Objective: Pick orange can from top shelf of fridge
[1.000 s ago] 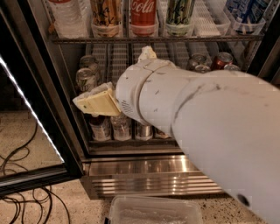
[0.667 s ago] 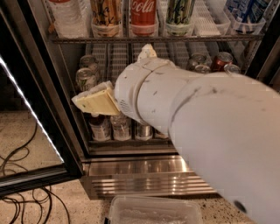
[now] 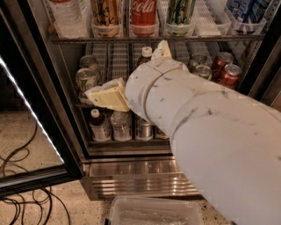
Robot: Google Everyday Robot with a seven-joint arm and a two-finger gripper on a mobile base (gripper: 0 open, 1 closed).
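Below top shelf [image 3: 79,39]: claw [image 3: 108,96] obsc. by arm [image 3: 210,132].

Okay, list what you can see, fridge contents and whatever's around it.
fridge: one, stainless steel, door open at left
top shelf: one, dark wire, highest in view
orange can: one, golden-orange, top shelf
water bottle: one, clear, left of orange can
Coca-Cola can: one, red, right of orange can
green can: one, green-white, right of Coca-Cola can
silver cans: two, silver, middle shelf left
red cans: two, red, middle shelf right
cables: several, black, floor at left
plastic bin: one, clear, bottom edge
arm: one, white, centre to right
gripper: one, cream, before middle shelf, below orange can
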